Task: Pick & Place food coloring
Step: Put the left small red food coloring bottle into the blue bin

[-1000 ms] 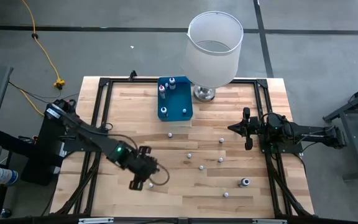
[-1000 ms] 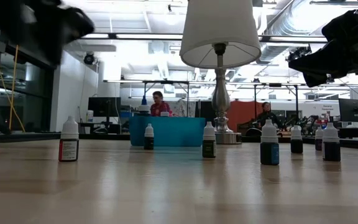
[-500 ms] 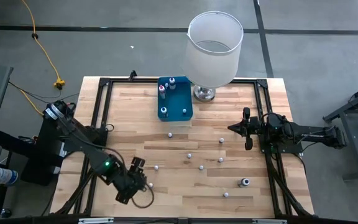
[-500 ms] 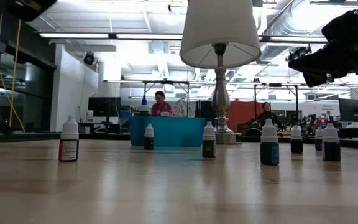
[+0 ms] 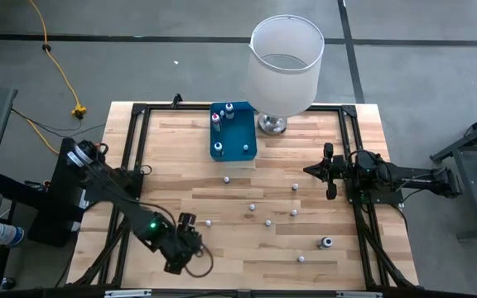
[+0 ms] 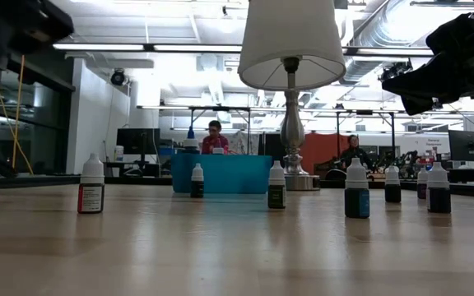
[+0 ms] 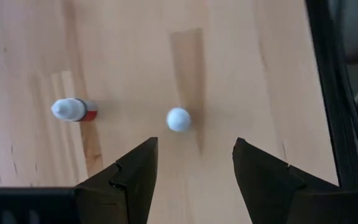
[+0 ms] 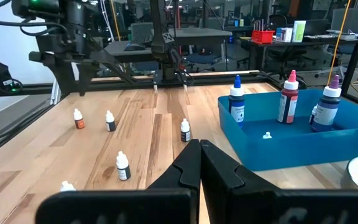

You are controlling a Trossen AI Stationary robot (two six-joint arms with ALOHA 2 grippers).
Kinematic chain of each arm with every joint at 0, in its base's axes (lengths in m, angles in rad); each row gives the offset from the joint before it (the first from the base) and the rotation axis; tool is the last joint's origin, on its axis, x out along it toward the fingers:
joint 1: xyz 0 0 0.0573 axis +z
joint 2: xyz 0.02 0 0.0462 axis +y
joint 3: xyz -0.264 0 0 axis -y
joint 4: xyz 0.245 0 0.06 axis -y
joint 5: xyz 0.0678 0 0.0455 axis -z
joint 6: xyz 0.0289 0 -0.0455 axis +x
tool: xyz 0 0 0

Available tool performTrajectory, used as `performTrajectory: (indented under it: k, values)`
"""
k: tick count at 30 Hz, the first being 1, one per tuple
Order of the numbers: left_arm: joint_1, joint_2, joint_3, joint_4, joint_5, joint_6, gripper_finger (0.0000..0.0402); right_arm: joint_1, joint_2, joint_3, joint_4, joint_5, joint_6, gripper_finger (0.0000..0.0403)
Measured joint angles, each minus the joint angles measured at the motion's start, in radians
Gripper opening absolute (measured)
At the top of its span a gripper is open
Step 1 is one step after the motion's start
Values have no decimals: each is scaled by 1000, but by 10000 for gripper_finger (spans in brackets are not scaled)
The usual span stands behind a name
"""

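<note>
Pale plank table (image 5: 305, 141) bears tiny round-capped bottles (image 7: 178, 119); left gripper (image 7: 193, 165) jaws spread (right gripper (image 8: 199, 163) jaws pressed together).

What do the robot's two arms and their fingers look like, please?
Both arms are black, built of jointed links. The left arm has black cable looped near its gripper and a small green light. The left gripper has two broad, dark, wedge-shaped fingers; the right gripper has similar dark fingers.

1. A wooden table (image 5: 180, 141) stood on grey floor.
2. A blue tray (image 5: 233, 142) lay near its far edge.
3. A white-shaded lamp (image 5: 286, 62) stood just beside the tray.
4. A yellow cable (image 5: 56, 66) crossed the floor.
</note>
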Motion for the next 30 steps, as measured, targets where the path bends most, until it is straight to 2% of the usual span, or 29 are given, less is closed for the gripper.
performTrajectory:
  k: [5,11,18,30]
  values:
    - [49,27,1,17,8,-76,198,0,0,0,0,0,0,0]
    - [93,72,52,-8,63,-194,198,0,0,0,0,0,0,0]
    - [123,139,134,-126,118,-398,198,0,0,0,0,0,0,0]
    - [122,250,206,-160,188,-474,198,0,0,0,0,0,0,0]
